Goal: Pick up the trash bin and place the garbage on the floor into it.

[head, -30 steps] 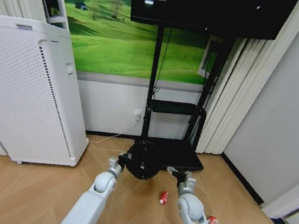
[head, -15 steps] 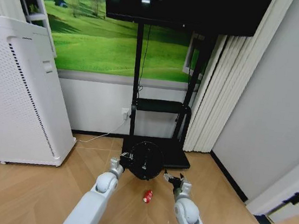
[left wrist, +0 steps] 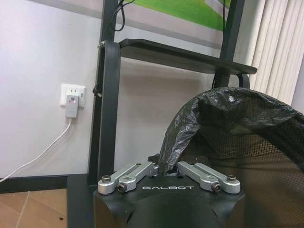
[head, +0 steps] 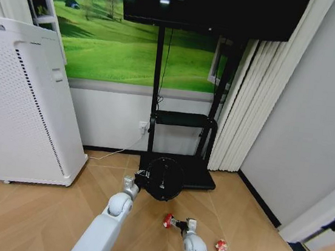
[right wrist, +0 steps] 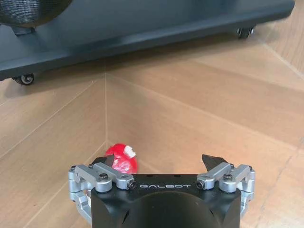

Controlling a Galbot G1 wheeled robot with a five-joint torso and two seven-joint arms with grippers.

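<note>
Bin (head: 162,178) clamped by left tool (left wrist: 166,167) — right tool (right wrist: 159,166) spread near red can (right wrist: 121,160).

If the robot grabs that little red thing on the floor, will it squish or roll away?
The small crumpled red-and-white piece looks wrinkled, so it would probably squish and feel light. Its lumpy shape suggests it wouldn't roll far on the smooth wooden floor. The open right gripper hovers beside it.

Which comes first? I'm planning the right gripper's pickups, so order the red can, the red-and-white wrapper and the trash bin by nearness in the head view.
From the right gripper:
1. Red can, beside its left finger.
2. Red-and-white wrapper, on its right.
3. Trash bin, ahead, held by the left gripper.
</note>
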